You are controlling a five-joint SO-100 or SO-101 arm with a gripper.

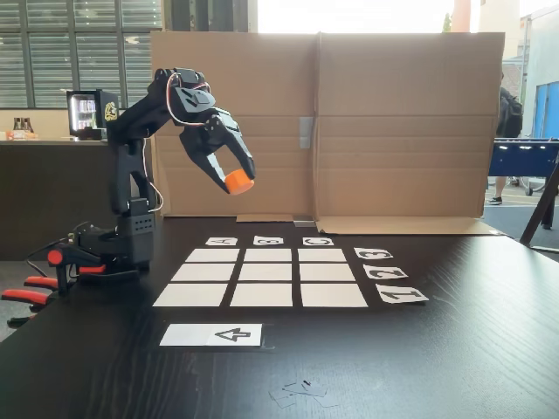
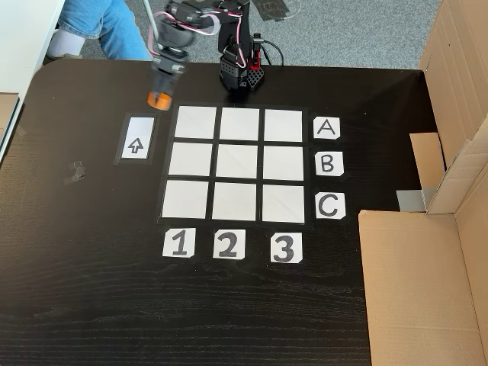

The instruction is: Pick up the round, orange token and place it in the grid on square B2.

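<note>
In a fixed view I log: tool raised above the worktop, clamped on the token, seen above the grid's left part. In a fixed view from above: token in the tool, above the arrow card; square B2 bare.

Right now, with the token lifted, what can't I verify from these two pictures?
- How the jaws grip the token: in a fixed view most of it shows at the jaw tips; the black jaws cover the rest.
- The gripper and token in the downward fixed view are motion-blurred.
- Height above the table: unreadable in that downward view.
- The arm's base: partly hidden beneath the arm's own links.
</note>
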